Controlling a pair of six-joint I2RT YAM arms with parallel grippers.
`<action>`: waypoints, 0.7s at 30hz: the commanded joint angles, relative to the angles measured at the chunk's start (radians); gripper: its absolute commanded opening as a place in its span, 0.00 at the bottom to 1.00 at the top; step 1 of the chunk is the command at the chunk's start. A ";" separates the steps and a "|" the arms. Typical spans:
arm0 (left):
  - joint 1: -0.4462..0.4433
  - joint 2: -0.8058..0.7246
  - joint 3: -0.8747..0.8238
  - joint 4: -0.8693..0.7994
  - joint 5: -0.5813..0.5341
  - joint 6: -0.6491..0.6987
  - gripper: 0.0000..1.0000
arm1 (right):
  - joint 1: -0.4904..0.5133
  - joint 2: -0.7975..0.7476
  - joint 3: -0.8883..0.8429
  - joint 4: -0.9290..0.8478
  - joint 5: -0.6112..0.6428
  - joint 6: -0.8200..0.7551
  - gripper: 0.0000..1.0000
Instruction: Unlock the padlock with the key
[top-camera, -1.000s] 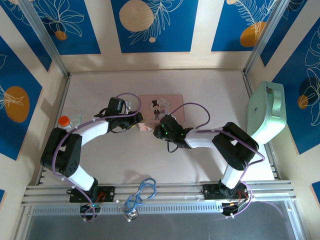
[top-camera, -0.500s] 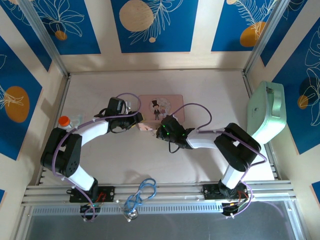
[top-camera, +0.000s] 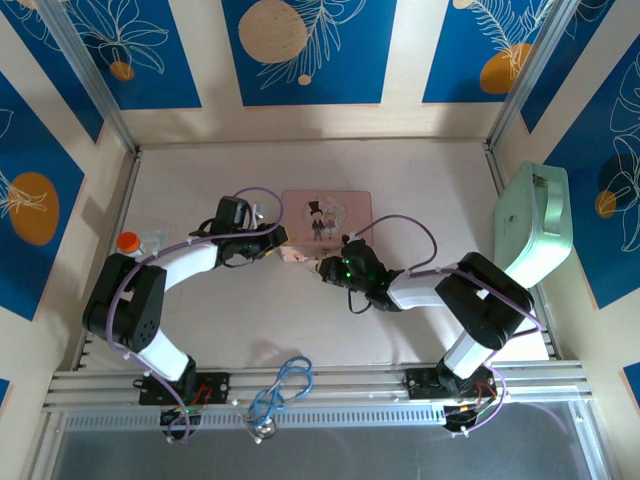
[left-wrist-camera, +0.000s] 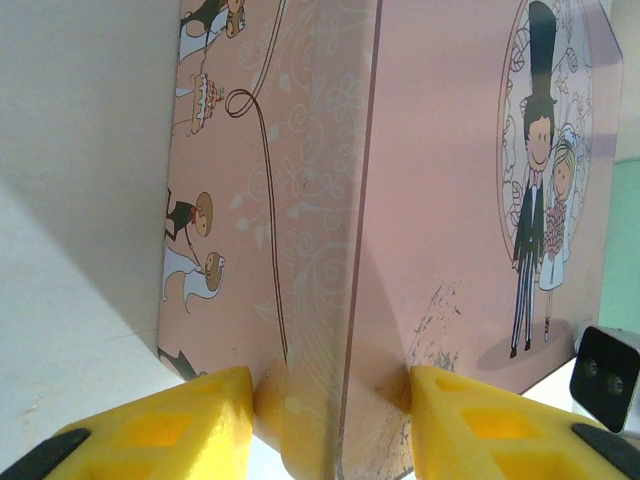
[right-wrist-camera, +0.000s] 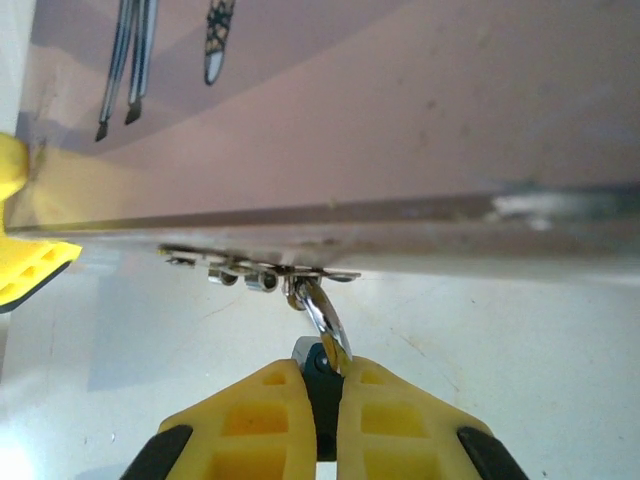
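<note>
1. Small orange-capped bottle (top-camera: 128, 243), far left of the pale tabletop (top-camera: 420, 170), beside the left arm; plays no part.

2. Left gripper (top-camera: 272, 247): its yellow fingers (left-wrist-camera: 160, 425) are pressed onto either face of the near left corner of item 3, clamping it in place.

3. Flat pink tin box printed with a cartoon bride and groom (top-camera: 325, 213), lying mid-table. It has slid slightly rightward over the last second.

4. Tiny blue-teal padlock (right-wrist-camera: 318, 365) with a silvery metal shackle (right-wrist-camera: 326, 318). It hangs at the box's near edge, with the shackle still threaded through the small metal hasp (right-wrist-camera: 255, 275) (so it reads as locked).

5. Right gripper (right-wrist-camera: 321, 385): yellow jaws drawn together on the padlock body. A second ago this wrist sat further left along the box's edge. It has since moved right to the hasp, with the elbow folded outward, and taken hold.

6. Mint-green hard case (top-camera: 535, 230), leaning at the far right, untouched.

Assessment: the box is braced and the lock pinched, so the setup looks done. Where the key is cannot be told, and both grippers are occupied, so one grip probably has to be released before the key can be turned.
</note>
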 joint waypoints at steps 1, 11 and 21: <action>0.015 0.038 -0.037 -0.048 -0.053 -0.002 0.41 | -0.031 -0.002 -0.056 -0.007 -0.031 0.010 0.00; 0.023 0.028 -0.082 -0.040 -0.055 0.000 0.38 | -0.054 0.000 -0.104 0.134 -0.051 -0.012 0.00; 0.027 0.018 -0.113 -0.034 -0.056 -0.007 0.37 | -0.081 0.067 -0.112 0.275 -0.082 0.013 0.00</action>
